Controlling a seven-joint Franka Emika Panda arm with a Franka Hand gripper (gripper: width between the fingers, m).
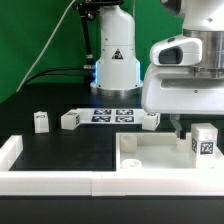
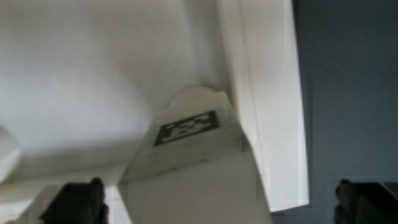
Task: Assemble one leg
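Observation:
A leg (image 2: 192, 165), a small white block with a black-and-white marker (image 2: 187, 130), lies between my gripper's (image 2: 222, 203) two dark fingers (image 2: 80, 202). There is a gap on each side, so the jaws are open around it without touching. The leg rests against the raised rim (image 2: 267, 90) of the large white panel. In the exterior view the leg (image 1: 205, 143) stands on the panel (image 1: 150, 152) at the right, and my gripper (image 1: 182, 128) hangs low just beside it, its fingertips mostly hidden.
Three more legs (image 1: 41, 121) (image 1: 70, 119) (image 1: 150, 121) lie on the black table by the marker board (image 1: 112, 115). A white fence (image 1: 12, 150) runs along the front and left. A lit white base stands behind.

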